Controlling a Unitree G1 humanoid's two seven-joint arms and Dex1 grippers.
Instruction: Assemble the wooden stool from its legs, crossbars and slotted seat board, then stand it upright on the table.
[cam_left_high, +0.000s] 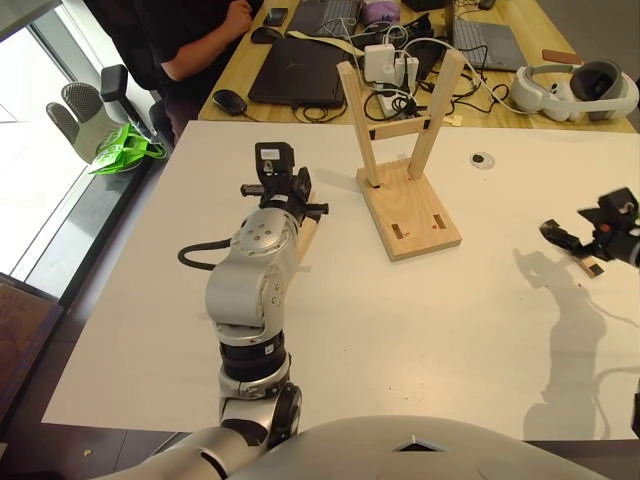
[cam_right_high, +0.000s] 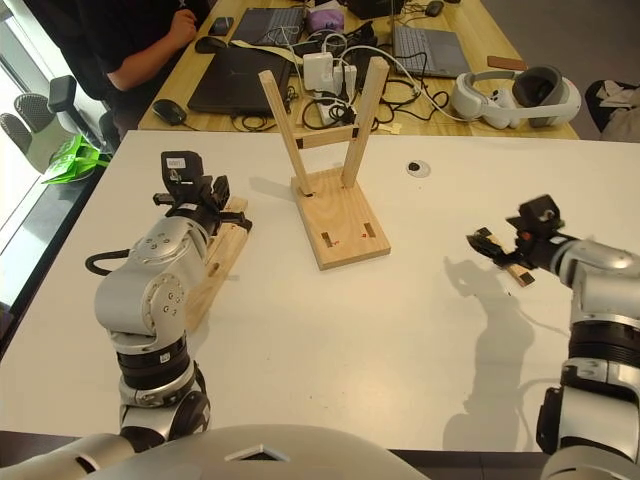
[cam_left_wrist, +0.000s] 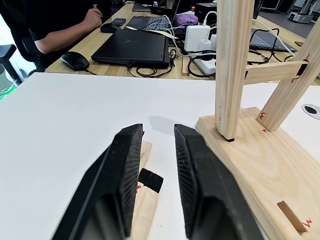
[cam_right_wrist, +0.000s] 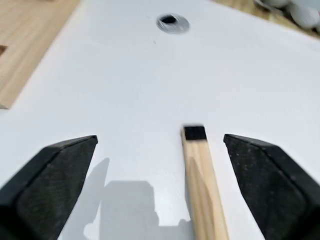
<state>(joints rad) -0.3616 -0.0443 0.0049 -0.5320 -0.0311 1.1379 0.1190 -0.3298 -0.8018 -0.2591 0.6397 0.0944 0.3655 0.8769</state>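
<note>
While the slotted seat board (cam_left_high: 420, 215) lies flat on the white table (cam_left_high: 400, 350), two legs (cam_left_high: 357, 120) stand up from its far end, joined by a crossbar (cam_left_high: 400, 128). Its two near slots (cam_left_high: 398, 231) are bare. Left of the board, the left gripper (cam_left_wrist: 158, 132) hovers well above loose wooden pieces (cam_right_high: 218, 262) lying flat, its fingers narrowly parted and pinching nothing. Well to the board's right, the right gripper (cam_right_wrist: 160, 142) hangs with fingers spread wide. A short black-tipped stick (cam_right_wrist: 200, 175) lies on the table between them, untouched.

loose legs (cam_right_high: 222, 255) partly hidden, crossbar (cam_right_wrist: 202, 185) cropped
</note>
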